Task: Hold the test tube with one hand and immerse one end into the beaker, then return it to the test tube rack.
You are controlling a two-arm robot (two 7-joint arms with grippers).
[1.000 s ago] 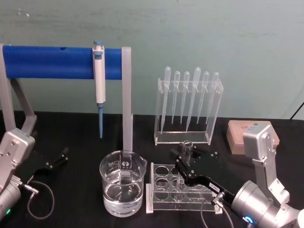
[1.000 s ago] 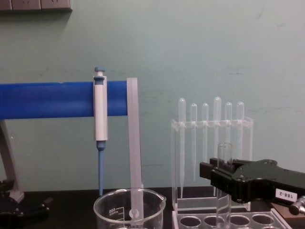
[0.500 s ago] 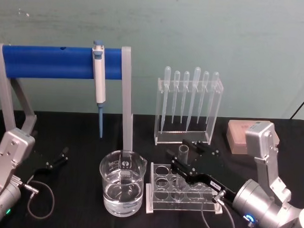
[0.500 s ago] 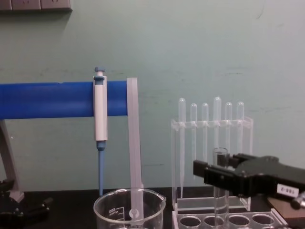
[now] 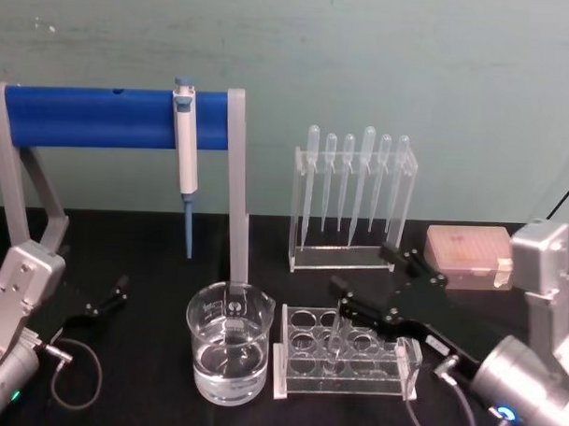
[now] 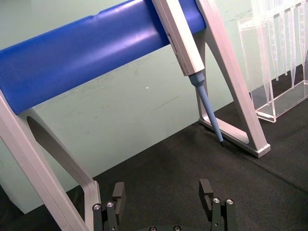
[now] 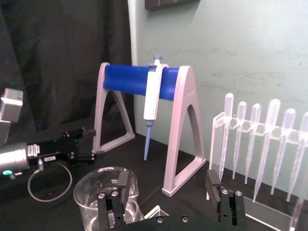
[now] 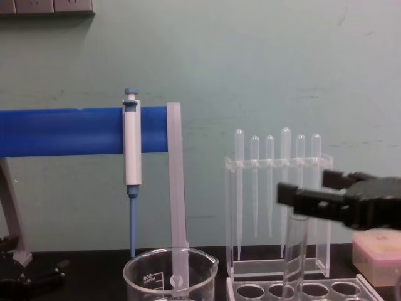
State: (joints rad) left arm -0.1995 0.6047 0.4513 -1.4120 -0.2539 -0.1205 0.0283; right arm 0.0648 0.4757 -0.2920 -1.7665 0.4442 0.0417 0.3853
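**Tube back in the rack, pincer let go**

Black cloth covers the bench under a pale green wall. Right pincer [image 5: 368, 293] stands open, jaws apart just right of the test tube [image 5: 336, 341], which rests upright in the clear rack [image 5: 347, 354]. The return looks finished; withdrawing well means pulling right and up without clipping the tube's rim. Left of the rack sits the beaker [image 5: 227, 354], water inside. Behind stand the pipettes [image 5: 353, 185]. Left pincer [image 6: 163, 202] is parked open at far left.

A black table [image 5: 152, 264] carries the beaker [image 5: 228, 353], apparently two racks.
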